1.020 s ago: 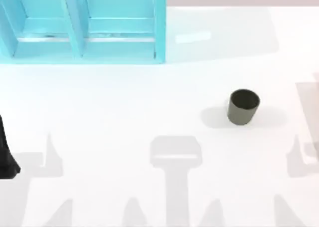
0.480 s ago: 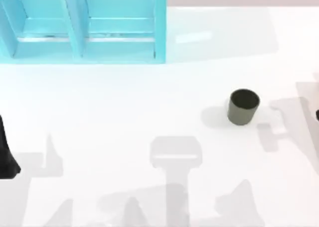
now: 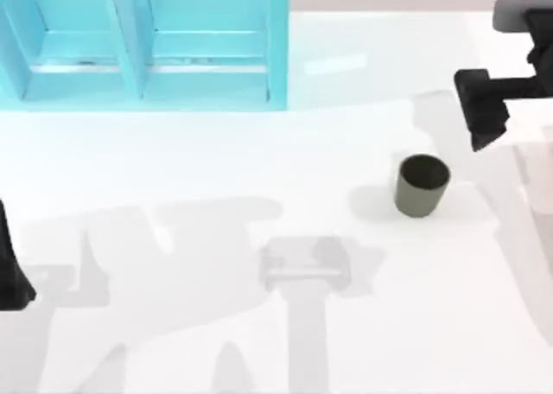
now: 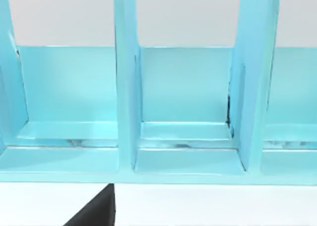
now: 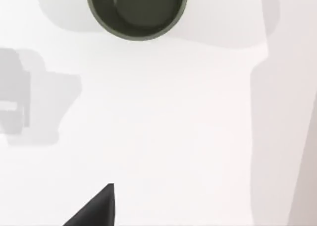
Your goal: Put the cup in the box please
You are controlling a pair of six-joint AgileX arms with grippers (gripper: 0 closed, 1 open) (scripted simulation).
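Top view: a white table (image 3: 259, 178) spans the frame, crossed by grey shadows. A light-blue box (image 3: 147, 44) with upright dividers forming open compartments occupies the upper left; the left wrist view shows the same box (image 4: 188, 112) face-on, its compartments holding nothing. The right arm (image 3: 497, 92), dark and blocky, enters at the upper right edge, above and to the right of the cup and apart from it. The left arm (image 3: 10, 264) sits parked at the lower left edge as a dark sliver. The cup (image 3: 422, 185), olive-grey and upright, stands right of centre on the bare table, well apart from the box. Right wrist view: the cup (image 5: 136, 10) appears from above at the upper edge, mouth open, interior dark. Whether either gripper is released or clenched cannot be told.
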